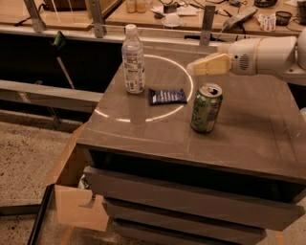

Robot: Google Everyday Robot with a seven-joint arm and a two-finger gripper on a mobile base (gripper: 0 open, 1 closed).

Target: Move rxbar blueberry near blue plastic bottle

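Note:
The rxbar blueberry, a flat dark navy wrapper, lies on the grey table just right of the blue plastic bottle, a tall clear bottle with a white cap and pale label. A small gap separates them. My gripper hangs in the air above the table, up and to the right of the bar and clear of it, holding nothing. The white arm reaches in from the right edge.
A green soda can stands upright right of the bar, under the gripper. An open cardboard box sits on the floor at the table's left front. A cluttered wooden bench runs along the back.

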